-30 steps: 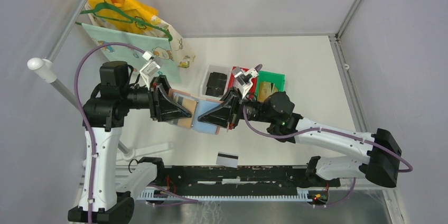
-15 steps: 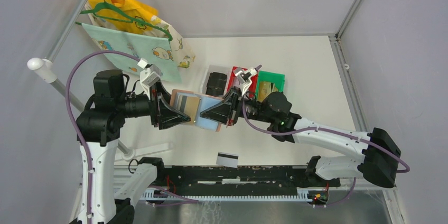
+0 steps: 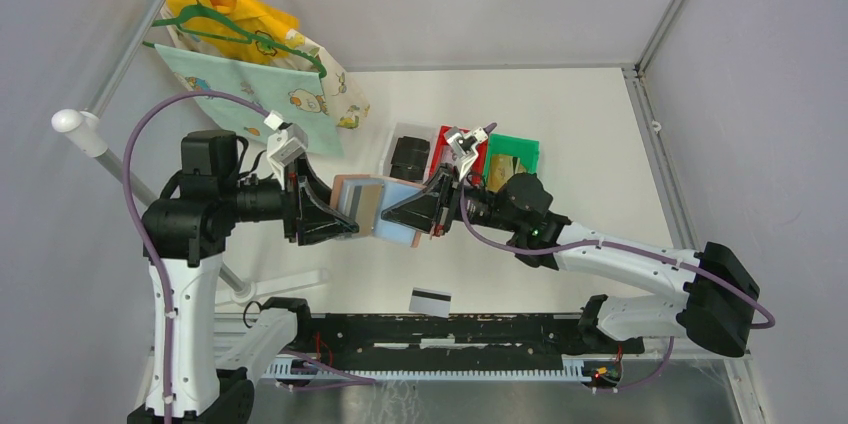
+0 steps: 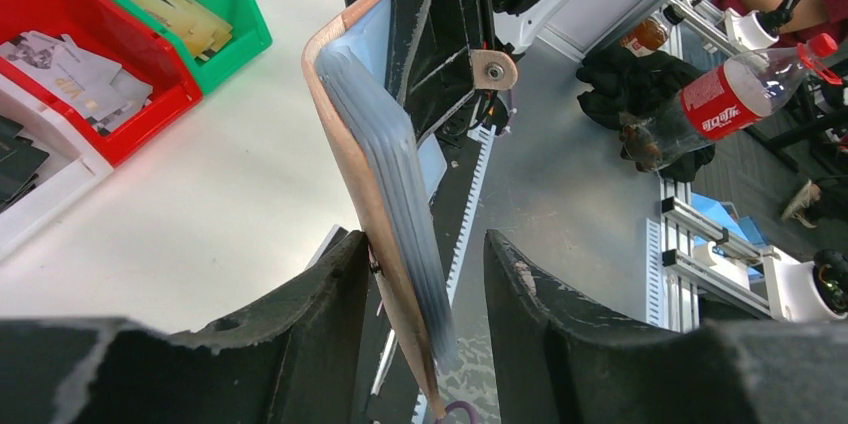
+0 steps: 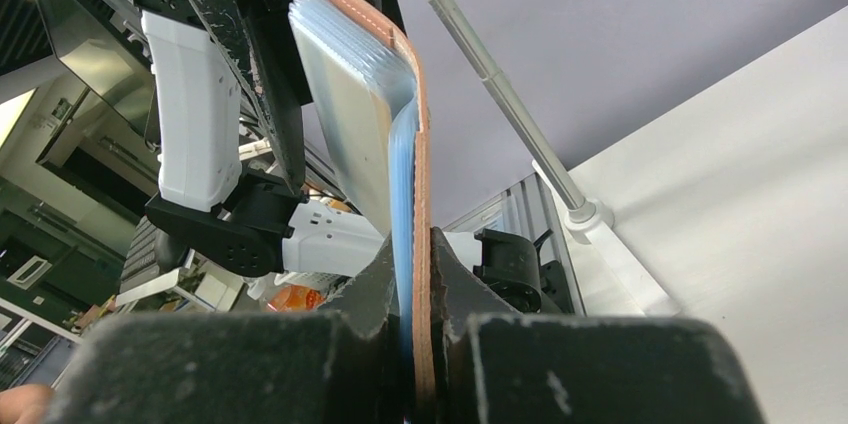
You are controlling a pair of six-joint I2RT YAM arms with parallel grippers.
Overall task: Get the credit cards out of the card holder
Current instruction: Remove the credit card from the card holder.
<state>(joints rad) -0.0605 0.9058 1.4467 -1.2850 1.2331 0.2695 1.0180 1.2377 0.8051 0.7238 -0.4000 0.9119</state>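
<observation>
Holder [image 3: 392, 212] hangs open in mid-air over the desk [image 3: 560, 144], right jaws clenched on its right half, left jaws released astride its left half. Soft leather, slick floppy pockets; cards [image 3: 363, 200] look thin and stiff, so pinch an exposed edge

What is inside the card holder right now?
The card holder holds a stack of clear sleeves on light blue lining. Both wrist views show them nearly edge-on, but from above a tan card with a dark stripe shows through.

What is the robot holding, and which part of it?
The right gripper pinches the card holder by one end of its brown cover. The left gripper stands open around the other end, not clamping it.
</observation>
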